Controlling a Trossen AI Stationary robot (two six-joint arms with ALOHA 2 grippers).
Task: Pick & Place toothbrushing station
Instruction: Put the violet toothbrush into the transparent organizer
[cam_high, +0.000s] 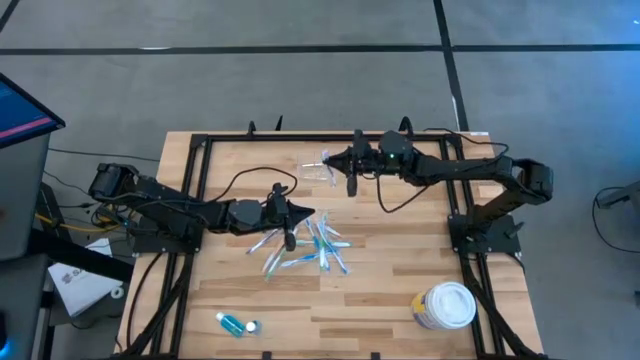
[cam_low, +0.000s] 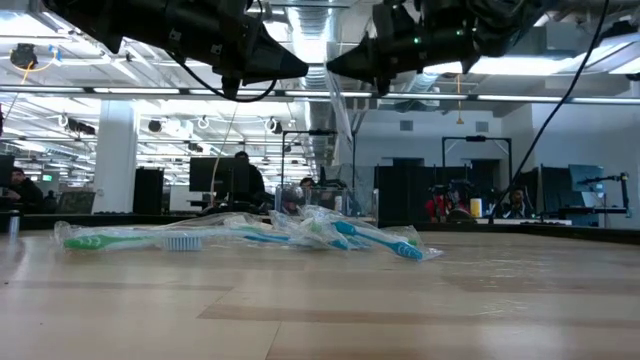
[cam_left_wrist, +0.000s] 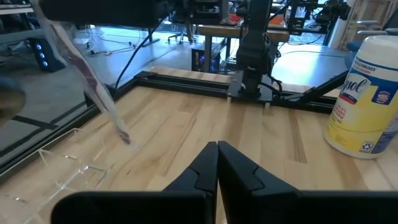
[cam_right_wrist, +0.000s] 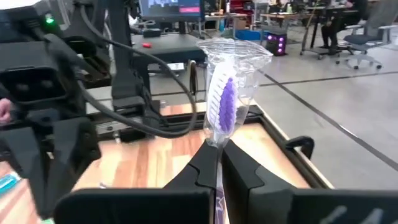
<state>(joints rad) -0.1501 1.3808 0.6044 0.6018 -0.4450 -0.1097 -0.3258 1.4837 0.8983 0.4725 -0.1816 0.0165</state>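
Note:
My right gripper (cam_high: 328, 158) hovers over the table's far middle, shut on a purple toothbrush in a clear wrapper (cam_right_wrist: 225, 99). The wrapper hangs slanting below it (cam_left_wrist: 93, 87). The toothbrushing station (cam_high: 318, 175), a low clear plastic holder, lies on the wood just beside and below that gripper (cam_left_wrist: 59, 177). My left gripper (cam_high: 308, 213) is shut and empty, held above a pile of wrapped blue and green toothbrushes (cam_high: 310, 248) that lie flat on the table's middle. My right gripper pinches the wrapped toothbrush between its two fingers just below the bristle head (cam_right_wrist: 217, 148), wrapper and all. The fingers come nearly level from the table's right side and lie across the brush. The brush is lifted clear and tilted, its handle end (cam_left_wrist: 123, 134) hanging above the table.
A white-lidded yellow wipes tub (cam_high: 445, 305) stands at the near right corner. A small blue toothpaste tube (cam_high: 237, 323) lies near the front edge at the left. A black frame (cam_high: 200, 150) borders the table. Bare wood lies between the pile and the tub.

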